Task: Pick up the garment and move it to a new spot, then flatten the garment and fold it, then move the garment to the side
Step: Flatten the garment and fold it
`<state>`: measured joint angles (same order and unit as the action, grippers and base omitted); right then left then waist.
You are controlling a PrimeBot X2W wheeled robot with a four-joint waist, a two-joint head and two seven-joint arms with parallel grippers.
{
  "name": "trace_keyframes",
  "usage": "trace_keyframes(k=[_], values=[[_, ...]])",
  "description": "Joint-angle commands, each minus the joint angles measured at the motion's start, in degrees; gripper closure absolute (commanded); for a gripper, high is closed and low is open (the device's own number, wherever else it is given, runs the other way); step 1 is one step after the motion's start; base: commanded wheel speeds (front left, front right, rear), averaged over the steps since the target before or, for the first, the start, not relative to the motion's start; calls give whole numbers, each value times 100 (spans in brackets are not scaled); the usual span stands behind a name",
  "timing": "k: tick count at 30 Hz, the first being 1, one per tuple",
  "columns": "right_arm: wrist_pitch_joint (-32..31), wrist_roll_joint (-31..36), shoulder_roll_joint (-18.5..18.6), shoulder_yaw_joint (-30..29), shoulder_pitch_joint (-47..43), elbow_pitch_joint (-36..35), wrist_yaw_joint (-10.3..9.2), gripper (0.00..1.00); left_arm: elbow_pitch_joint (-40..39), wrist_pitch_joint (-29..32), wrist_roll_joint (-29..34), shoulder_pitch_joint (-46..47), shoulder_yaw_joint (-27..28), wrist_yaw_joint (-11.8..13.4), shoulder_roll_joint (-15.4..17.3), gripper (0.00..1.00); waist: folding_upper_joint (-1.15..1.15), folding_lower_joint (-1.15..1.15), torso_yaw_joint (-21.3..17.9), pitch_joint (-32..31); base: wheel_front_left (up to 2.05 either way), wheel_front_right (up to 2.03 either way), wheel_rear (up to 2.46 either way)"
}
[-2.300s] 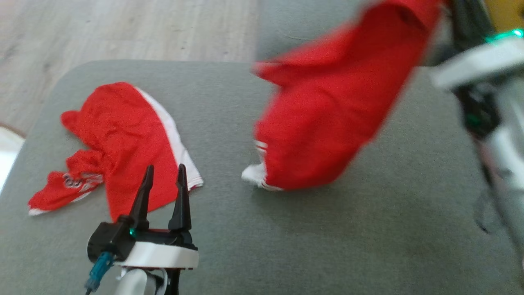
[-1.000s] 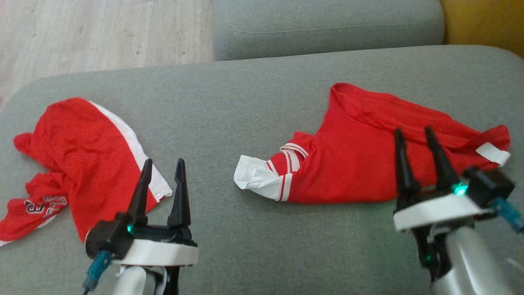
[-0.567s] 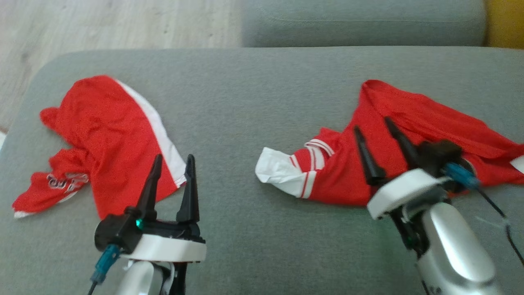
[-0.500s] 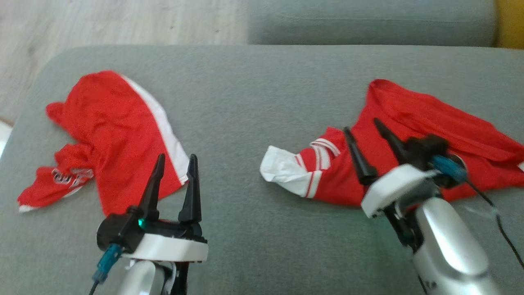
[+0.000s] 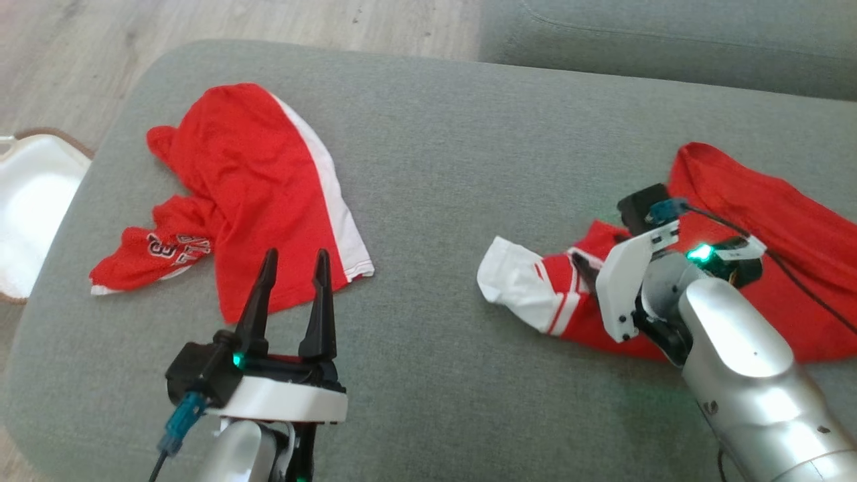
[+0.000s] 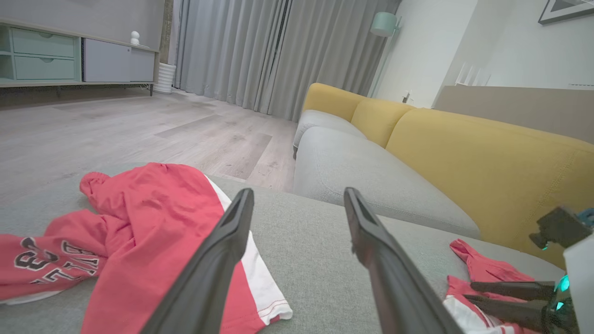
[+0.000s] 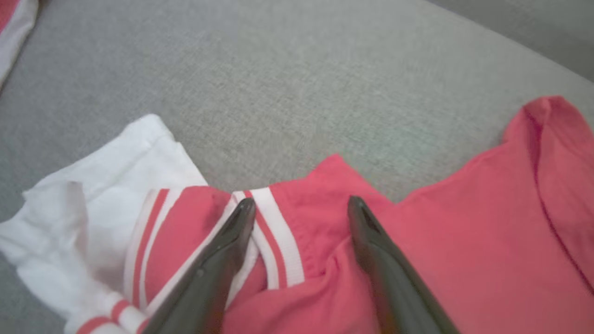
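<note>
While the red shirt [image 5: 756, 194] lies rumpled on the gray cushion [image 5: 455, 167] at the right of the head view, it looks already moved but not yet flattened or folded. The right gripper [image 7: 301, 202], jaws wide and holding nothing, straddles the striped cuff [image 7: 278, 241]. The left gripper [image 5: 296, 254], equally wide and empty, hovers at the lower left beside the red shorts [image 5: 254, 181].

Home living room: yellow sofa [image 6: 487, 153], grey curtains [image 6: 260, 51], sideboard [image 6: 69, 60].
</note>
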<state>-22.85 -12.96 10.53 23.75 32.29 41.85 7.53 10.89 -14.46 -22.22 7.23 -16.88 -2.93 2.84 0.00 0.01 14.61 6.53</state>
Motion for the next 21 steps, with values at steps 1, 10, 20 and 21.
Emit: trace_keyframes(k=[1,10,20,21], values=[[-205,-83,79,230,238,-53,-4,0,-179,-54,-40,195,126,41,4,0,0,-1,57,9,0,0,0],[-295,-412,228,344,601,94,-4,100,-224,-54,-68,250,93,61,4,0,0,-1,141,144,0,0,0],[1517,-38,-2,-683,1817,355,-4,100,-276,-54,-135,388,11,80,4,0,0,-1,232,425,0,0,0],[1710,47,-39,-819,1956,445,-4,100,-279,-54,-142,405,-5,81,4,0,0,-1,252,448,0,0,0]])
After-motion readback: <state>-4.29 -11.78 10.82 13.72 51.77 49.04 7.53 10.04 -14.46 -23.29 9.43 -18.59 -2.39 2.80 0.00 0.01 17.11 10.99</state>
